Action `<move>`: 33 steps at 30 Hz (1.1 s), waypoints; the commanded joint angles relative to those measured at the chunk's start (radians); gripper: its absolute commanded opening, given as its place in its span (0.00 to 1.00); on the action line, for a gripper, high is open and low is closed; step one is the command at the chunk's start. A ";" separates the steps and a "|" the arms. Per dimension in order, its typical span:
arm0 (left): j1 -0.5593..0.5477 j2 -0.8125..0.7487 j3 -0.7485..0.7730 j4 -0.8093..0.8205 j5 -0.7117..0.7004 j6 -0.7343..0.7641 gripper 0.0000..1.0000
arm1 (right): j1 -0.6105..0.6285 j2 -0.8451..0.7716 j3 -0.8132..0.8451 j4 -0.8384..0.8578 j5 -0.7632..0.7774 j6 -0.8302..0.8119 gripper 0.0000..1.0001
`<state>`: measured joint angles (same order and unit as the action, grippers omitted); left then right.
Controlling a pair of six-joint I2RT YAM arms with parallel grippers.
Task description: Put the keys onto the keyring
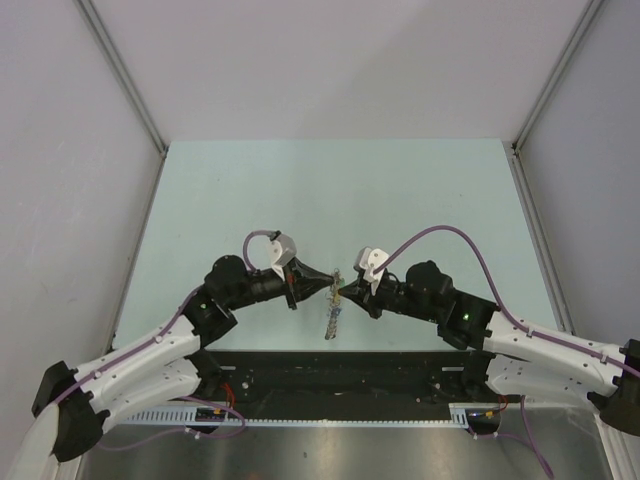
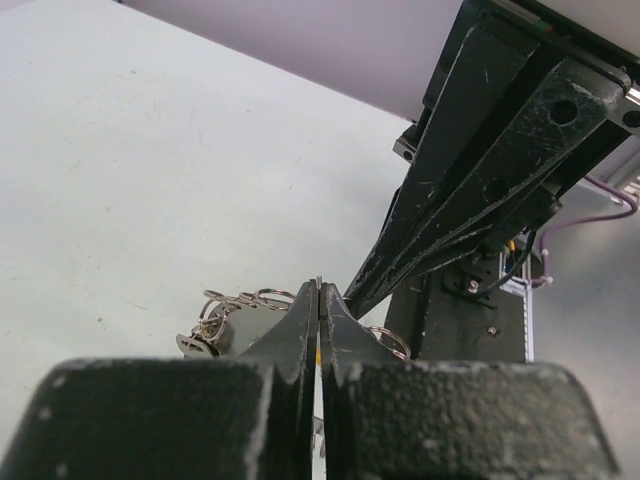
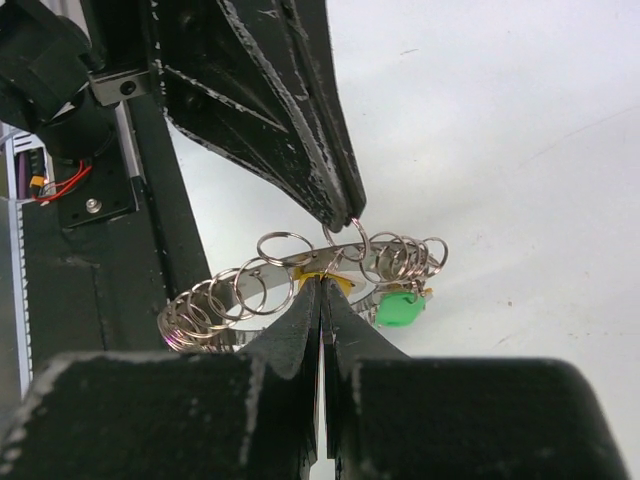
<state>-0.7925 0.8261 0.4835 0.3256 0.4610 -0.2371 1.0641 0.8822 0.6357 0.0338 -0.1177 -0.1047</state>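
Both grippers meet tip to tip above the table's near middle. My left gripper point(image 1: 328, 287) is shut on one small loop of the grey keyring point(image 1: 331, 318), which hangs below the two tips. In the left wrist view the jaws point(image 2: 319, 288) pinch a thin ring, with more loops point(image 2: 245, 298) to the left. My right gripper point(image 1: 346, 292) is shut on the keyring's thin band; the yellow-orange key head point(image 3: 341, 283) is just behind its tips point(image 3: 321, 285). The green key head point(image 3: 398, 309) hangs at the loop cluster on the right. The left gripper's fingers point(image 3: 335, 195) hold a loop just above. The keyring's looped coil point(image 3: 215, 305) curves left.
The pale green table point(image 1: 330, 190) lies between grey walls. A black base strip point(image 1: 330, 365) and a metal rail run along the near edge under the arms. The right gripper's fingers point(image 2: 440, 220) fill the right of the left wrist view.
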 commanded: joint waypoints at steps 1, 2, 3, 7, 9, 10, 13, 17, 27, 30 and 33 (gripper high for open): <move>-0.007 -0.056 -0.037 0.112 -0.059 -0.039 0.02 | -0.006 -0.028 0.008 0.066 0.041 -0.023 0.00; -0.007 -0.067 -0.045 0.113 -0.088 -0.048 0.08 | -0.010 -0.031 0.012 0.063 0.038 -0.026 0.00; -0.007 -0.074 -0.051 0.113 -0.099 -0.050 0.18 | -0.015 -0.031 0.016 0.051 0.036 -0.030 0.00; -0.005 -0.137 -0.066 0.084 -0.188 -0.062 0.53 | -0.062 -0.020 0.045 0.020 0.029 -0.044 0.00; -0.005 -0.176 -0.054 0.041 -0.257 -0.061 0.63 | -0.085 -0.011 0.067 0.002 0.023 -0.047 0.00; -0.005 -0.186 -0.034 -0.011 -0.277 -0.050 0.67 | -0.107 -0.008 0.073 -0.006 0.020 -0.049 0.00; 0.002 -0.226 0.019 -0.123 -0.343 -0.027 0.79 | -0.144 0.018 0.116 -0.029 0.012 -0.061 0.00; 0.021 -0.277 0.081 -0.259 -0.438 0.007 0.90 | -0.232 0.072 0.177 -0.110 -0.010 -0.064 0.00; 0.053 -0.346 0.170 -0.540 -0.674 0.107 1.00 | -0.230 0.288 0.257 -0.480 0.041 0.191 0.41; 0.055 -0.370 0.141 -0.536 -0.693 0.105 1.00 | -0.182 0.388 0.256 -0.548 0.111 0.220 0.49; 0.058 -0.387 0.133 -0.545 -0.699 0.111 1.00 | -0.142 0.484 0.256 -0.554 0.176 0.237 0.53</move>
<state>-0.7448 0.4622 0.6292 -0.1867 -0.1783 -0.1627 0.8803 1.2770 0.8677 -0.4274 -0.0360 0.0696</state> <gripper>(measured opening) 0.996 0.500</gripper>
